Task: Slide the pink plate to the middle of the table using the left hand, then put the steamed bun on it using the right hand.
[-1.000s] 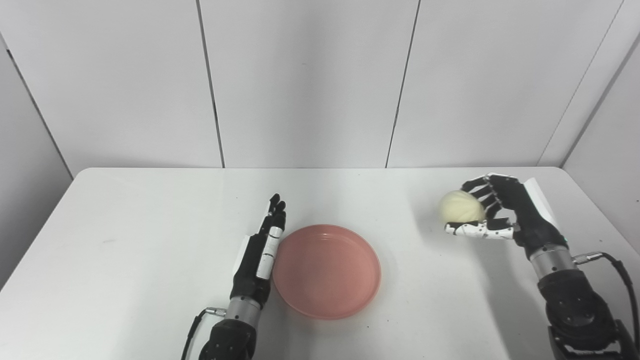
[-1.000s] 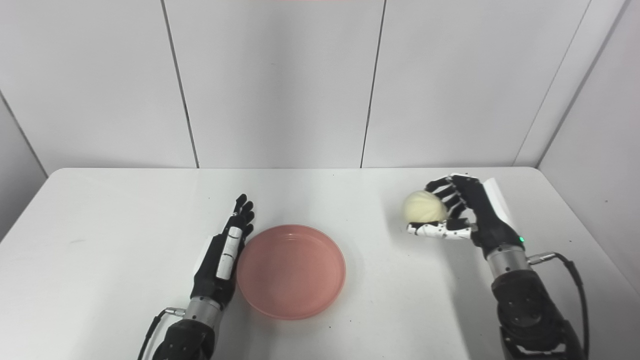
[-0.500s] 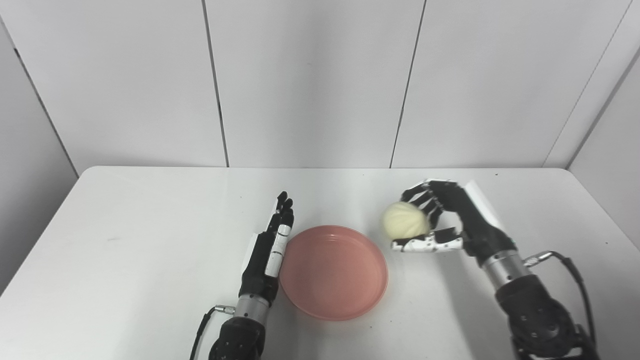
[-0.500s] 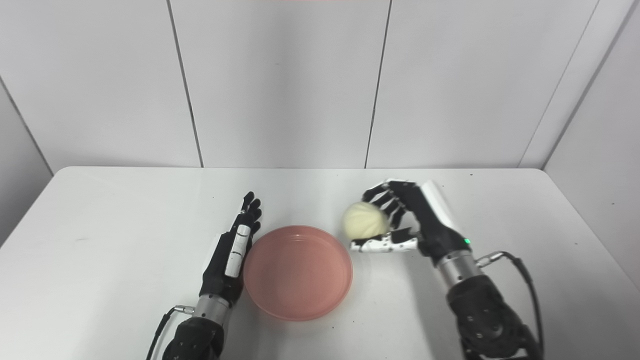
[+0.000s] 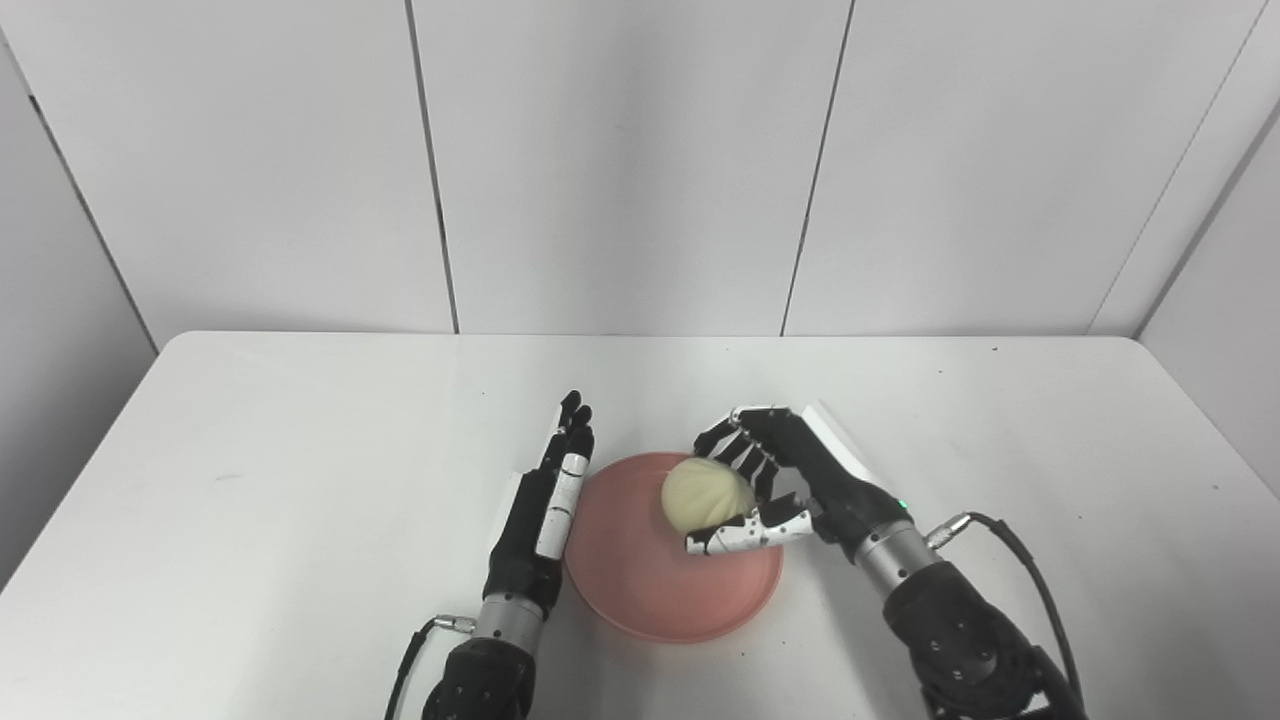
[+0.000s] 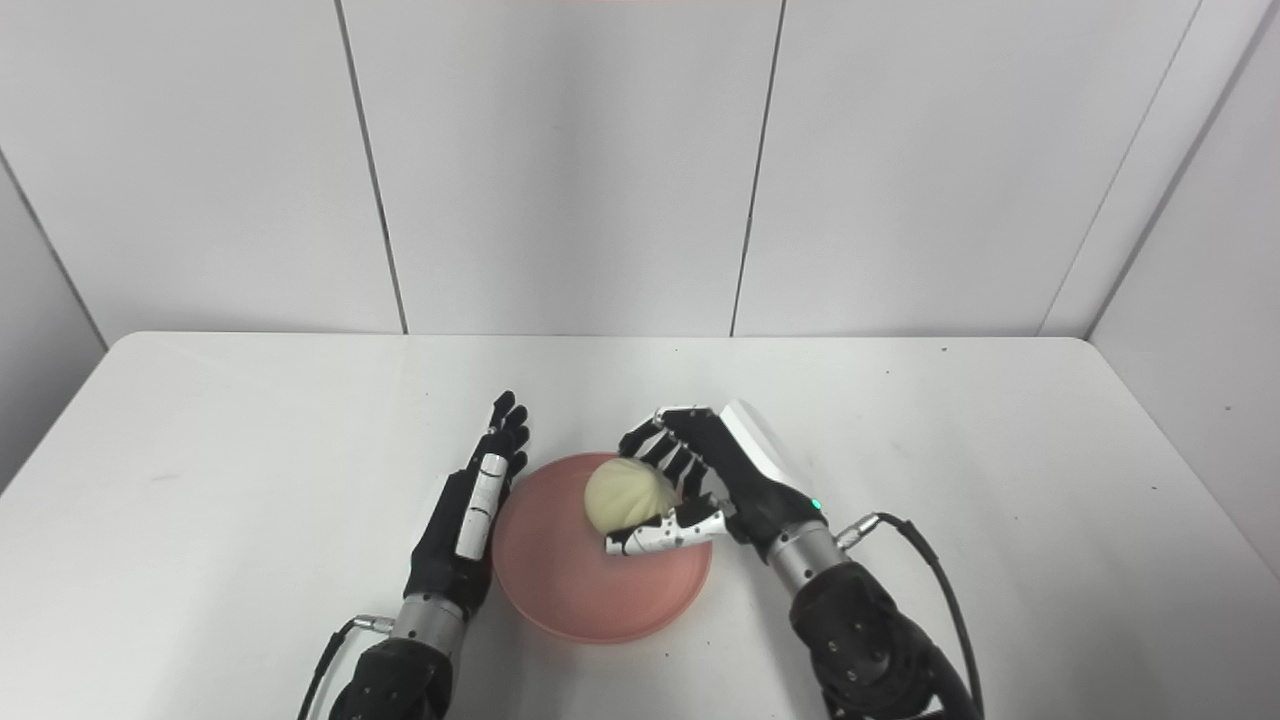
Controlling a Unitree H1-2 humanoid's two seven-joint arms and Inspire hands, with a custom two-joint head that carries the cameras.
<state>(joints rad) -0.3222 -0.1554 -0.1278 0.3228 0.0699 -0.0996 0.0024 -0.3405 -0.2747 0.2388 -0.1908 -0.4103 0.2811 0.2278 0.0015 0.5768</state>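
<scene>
- The right hand point(image 5: 790, 490) is clamped on the steamed bun point(image 5: 708, 496), fingers point(image 5: 735, 447) curled over its far side and the thumb underneath — the bun sits over the right half of the pink plate point(image 5: 640, 580); whether it touches the plate cannot be told.
- The left hand point(image 5: 540, 515) holds nothing; its fingers are straight and pressed together, pointing toward the desk's far edge, the hand standing on edge right against the plate's left rim.
- The pink plate lies on the white table point(image 5: 250, 500) about midway between the left and right edges, nearer the front edge than the far one.
- Both forearms come up from the front edge, one on each side of the plate — a cable point(image 5: 1030, 580) trails from the right wrist.
- White wall panels point(image 5: 620, 160) rise behind the far edge.
</scene>
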